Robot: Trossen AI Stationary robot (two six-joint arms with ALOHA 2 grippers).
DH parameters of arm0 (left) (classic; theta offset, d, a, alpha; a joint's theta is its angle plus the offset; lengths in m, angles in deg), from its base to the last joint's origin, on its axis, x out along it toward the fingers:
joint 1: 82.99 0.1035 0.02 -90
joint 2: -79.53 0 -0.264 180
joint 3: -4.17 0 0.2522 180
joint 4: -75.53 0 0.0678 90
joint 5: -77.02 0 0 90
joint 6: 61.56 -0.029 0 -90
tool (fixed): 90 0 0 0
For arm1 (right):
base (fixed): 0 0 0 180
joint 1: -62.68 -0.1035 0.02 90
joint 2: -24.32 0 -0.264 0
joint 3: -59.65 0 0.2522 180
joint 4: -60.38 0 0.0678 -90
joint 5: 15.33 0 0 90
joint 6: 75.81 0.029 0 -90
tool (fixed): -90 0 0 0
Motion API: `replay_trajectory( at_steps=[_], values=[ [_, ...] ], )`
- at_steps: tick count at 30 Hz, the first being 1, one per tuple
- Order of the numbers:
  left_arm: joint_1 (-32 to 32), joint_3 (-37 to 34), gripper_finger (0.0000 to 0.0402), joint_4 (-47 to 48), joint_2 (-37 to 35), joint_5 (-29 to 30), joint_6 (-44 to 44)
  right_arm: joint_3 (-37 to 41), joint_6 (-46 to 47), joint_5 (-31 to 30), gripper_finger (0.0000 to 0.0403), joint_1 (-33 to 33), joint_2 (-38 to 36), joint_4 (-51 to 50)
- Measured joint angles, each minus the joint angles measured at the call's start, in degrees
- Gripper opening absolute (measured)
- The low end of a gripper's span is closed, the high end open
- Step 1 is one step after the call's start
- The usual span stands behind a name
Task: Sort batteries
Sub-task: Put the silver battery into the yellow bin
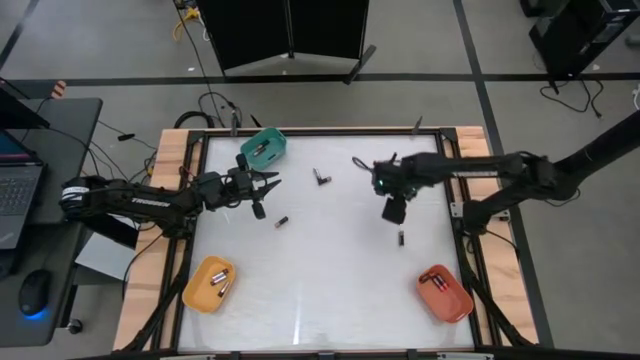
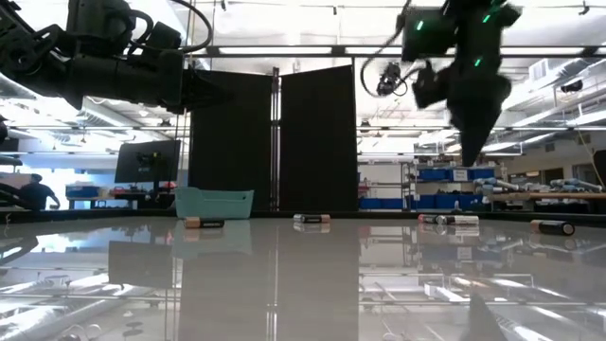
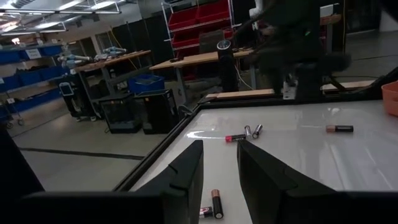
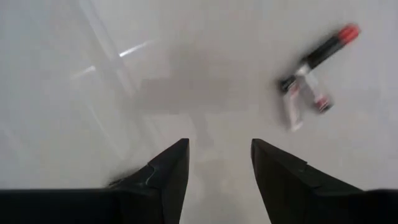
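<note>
High view: left fingers and right fingers spread, empty; batteries show no readable labels.

Both arms were matte black and jointed; the right end effector carried green indicator lights.

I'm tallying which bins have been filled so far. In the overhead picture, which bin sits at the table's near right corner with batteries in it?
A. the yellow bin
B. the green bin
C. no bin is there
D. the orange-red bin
D: the high view shows the orange-red bin at that corner with batteries lying inside it, while the green bin and the yellow bin sit on the left side.
</note>
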Motion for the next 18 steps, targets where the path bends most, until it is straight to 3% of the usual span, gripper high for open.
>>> replay_trajectory(
  at_steps=[7, 18],
  values=[
    [0.0, 0.0, 0.0105, 0.02, 0.0, 0.0, 0.02, 1.97, -15.55, -0.69, 0.0183, 9.0, 6.88, 3.45],
    [0.0, 0.0, 0.0105, 0.09, 0.0, -0.01, 0.02, 1.97, -20.52, -2.23, 0.0183, 14.56, 13.07, 5.45]
  ],
)
